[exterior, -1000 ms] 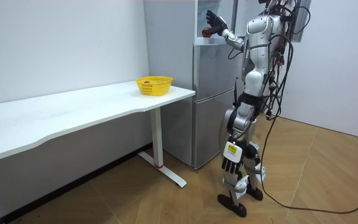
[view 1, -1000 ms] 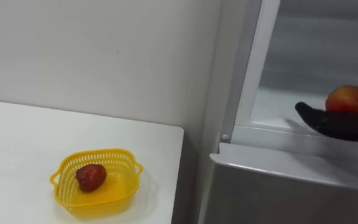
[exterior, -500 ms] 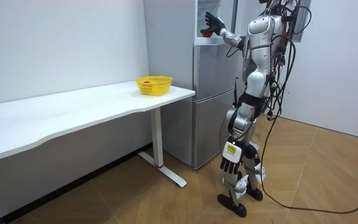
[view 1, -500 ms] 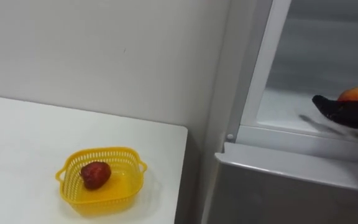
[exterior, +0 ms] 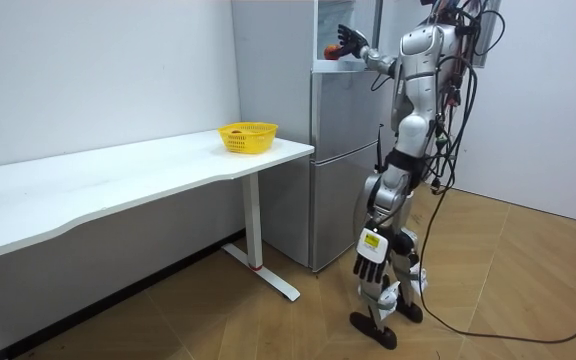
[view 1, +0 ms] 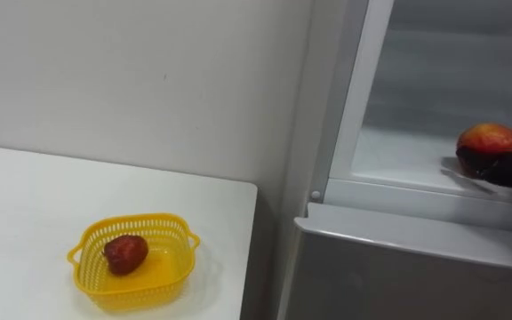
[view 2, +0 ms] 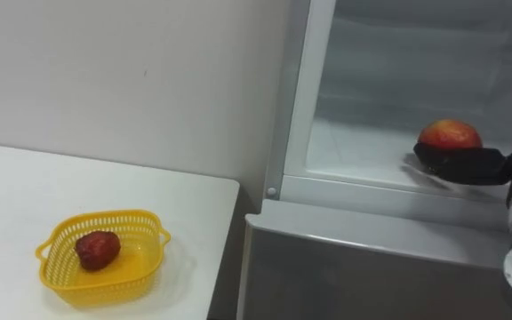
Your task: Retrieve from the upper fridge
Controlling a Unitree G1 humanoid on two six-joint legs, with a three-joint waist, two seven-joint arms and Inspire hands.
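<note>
standing at the open upper fridge point(view 2: 372, 147), reaching in with right hand point(view 2: 465, 166). seeing the red-yellow fruit point(view 2: 450, 133) on the shelf near its front edge, not lifted. reading the right hand as spread: part of it laid low across the front of the fruit's base, fingers upright just to the right, not closed round it. can't tell whether touching or just shy. judging reach done, grasp not. left to do: close, lift out, probably drop in the yellow basket point(view 2: 140, 271) on the white table point(view 2: 7, 196), beside the dark red fruit point(view 2: 97, 250) in it. taking the upright fingers from the right eye view; from the left eye view, getting the low part and the fruit. taking stance from the room view: upright by the fridge, left hand point(exterior: 371, 262) hanging by the thigh, fingers loose.
</note>
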